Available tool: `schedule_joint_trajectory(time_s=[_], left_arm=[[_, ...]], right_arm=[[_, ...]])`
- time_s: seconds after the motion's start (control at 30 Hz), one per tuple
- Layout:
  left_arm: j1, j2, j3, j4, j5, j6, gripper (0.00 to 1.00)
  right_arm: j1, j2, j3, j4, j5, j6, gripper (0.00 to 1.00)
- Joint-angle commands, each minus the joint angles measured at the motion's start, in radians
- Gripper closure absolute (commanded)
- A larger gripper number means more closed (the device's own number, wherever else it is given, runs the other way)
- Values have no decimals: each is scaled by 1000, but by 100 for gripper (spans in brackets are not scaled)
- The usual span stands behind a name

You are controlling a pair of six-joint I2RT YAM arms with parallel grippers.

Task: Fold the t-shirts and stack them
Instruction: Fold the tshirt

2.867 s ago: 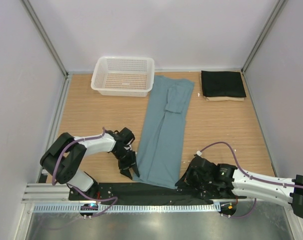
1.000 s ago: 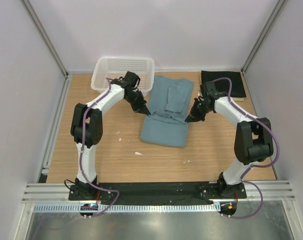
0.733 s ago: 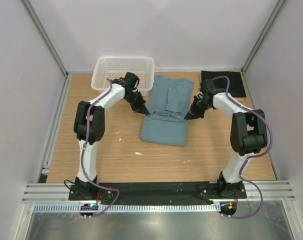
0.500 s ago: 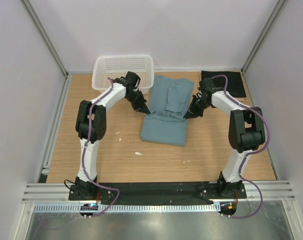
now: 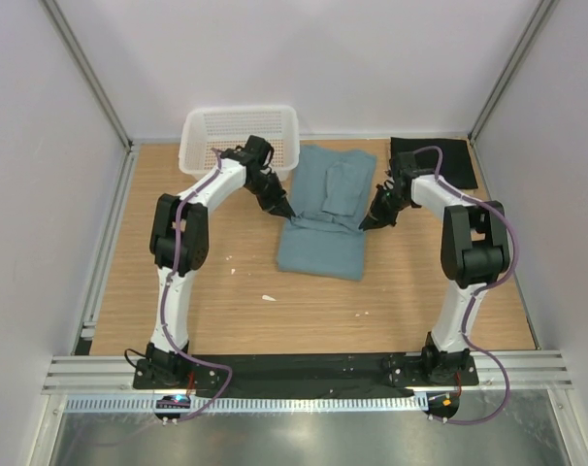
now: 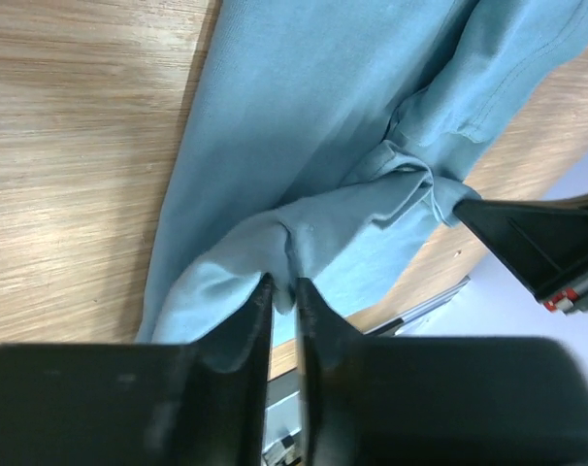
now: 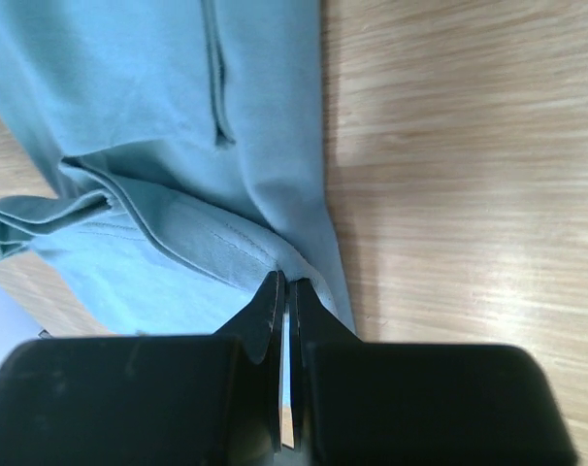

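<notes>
the teal t-shirt (image 5: 320,248) now lies folded in half on the counter (image 5: 226,301), near hem brought up. right hand (image 5: 364,226) pinches its corner tight; left hand (image 5: 288,216) holds cloth, narrow, loosening. i judge release is next.

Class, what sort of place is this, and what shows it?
Probably a lab robot test cell: left arm and right arm bolted to a wooden table, plain white walls closing it in, a blue shirt laid out for folding.
</notes>
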Motion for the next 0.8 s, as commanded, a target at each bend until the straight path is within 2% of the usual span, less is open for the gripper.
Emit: schedule_joint_trajectory(time_s=[0.0,0.03,0.07,0.2,0.23,0.27,0.43,0.6,0.7,0.73,0.77], left_arm=[[12,34,14,27,-10,4,81],[12,27,13,32,-15,8,73],[12,11,8,42,-18,9,68],[10,-57,-14,55,-34,29,59],[10,-71,-21,56,-36,32,54],[10,-89,-42,61,-35,34,52],[-5,-227,-119,62,-42,60,47],[-37,-359,-225,26,-82,122,51],[-83,-420,-293,33,-85,138,65],[-118,-430,-308,45,-85,152,73],[-135,-437,-340,76,-81,153,75]], right_arm=[[-9,12,37,58,18,-15,96],[-9,18,40,62,21,-15,86],[-11,25,51,70,21,-15,80],[-15,29,109,30,36,-35,71],[-17,26,125,16,49,-44,63],[-15,22,155,-19,64,-54,58],[-17,-38,231,-151,153,-107,48],[-12,-164,128,-185,147,-127,46],[9,-259,-4,-113,49,-112,53],[21,-279,-42,-81,11,-70,59],[32,-310,-129,3,-29,-42,62]])
